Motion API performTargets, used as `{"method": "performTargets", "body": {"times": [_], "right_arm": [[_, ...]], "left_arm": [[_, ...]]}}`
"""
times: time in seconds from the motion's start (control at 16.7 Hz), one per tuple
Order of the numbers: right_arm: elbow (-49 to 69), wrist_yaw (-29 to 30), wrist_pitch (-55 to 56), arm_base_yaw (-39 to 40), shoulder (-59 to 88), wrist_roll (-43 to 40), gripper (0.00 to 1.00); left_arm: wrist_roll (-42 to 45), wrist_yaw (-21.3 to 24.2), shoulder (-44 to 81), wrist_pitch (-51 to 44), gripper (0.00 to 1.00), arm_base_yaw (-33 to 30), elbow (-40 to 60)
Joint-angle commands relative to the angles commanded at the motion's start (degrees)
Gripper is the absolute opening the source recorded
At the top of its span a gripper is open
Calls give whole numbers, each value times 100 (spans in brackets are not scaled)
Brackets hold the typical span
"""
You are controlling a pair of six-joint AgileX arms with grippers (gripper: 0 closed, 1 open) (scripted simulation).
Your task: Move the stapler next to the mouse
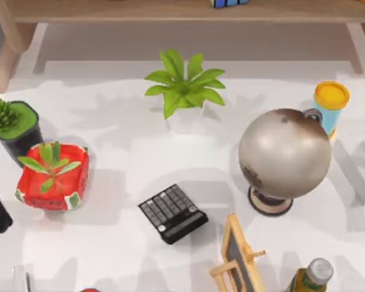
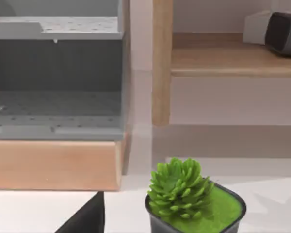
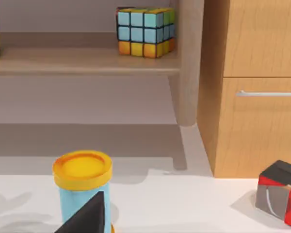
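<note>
Just starting. I cannot tell if my left gripper [image 2: 87,218] or right gripper [image 3: 89,216] is open. The stapler [image 3: 280,194] may be that red thing by the cabinet [image 3: 252,87]. Next, reach it.

Bottle [image 1: 310,277] and easel [image 1: 238,258] edge-cropped below

Beside the grey-brown globe [image 1: 284,155] stands a blue can [image 1: 330,106] with a yellow lid. Left of the globe: a black calculator [image 1: 173,213], a red watermelon-patterned pot [image 1: 52,178], green plants.
</note>
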Motion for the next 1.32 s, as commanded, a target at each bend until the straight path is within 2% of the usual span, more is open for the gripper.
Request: {"method": "performTargets", "body": {"times": [0.18,0.36,0.54,0.96,1.14,1.32], "right_arm": [[0,0,0,0,0,0,100],[0,0,0,0,0,0,100],[0,0,0,0,0,0,100],[0,0,0,0,0,0,100],[0,0,0,0,0,0,100],[0,0,0,0,0,0,100]], "left_arm": [[-61,-6,77,-75,100,-29,62],[-464,-6,640,-630,100,-242,472],[-1122,-5,1746,-1671,100,-612,1111],[-2849,2,5278,-4604,100,-1578,2700],[-3376,-3,6224,-5426,100,-1880,3230],[-3655,-8,6648,-5855,100,-2041,3529]]}}
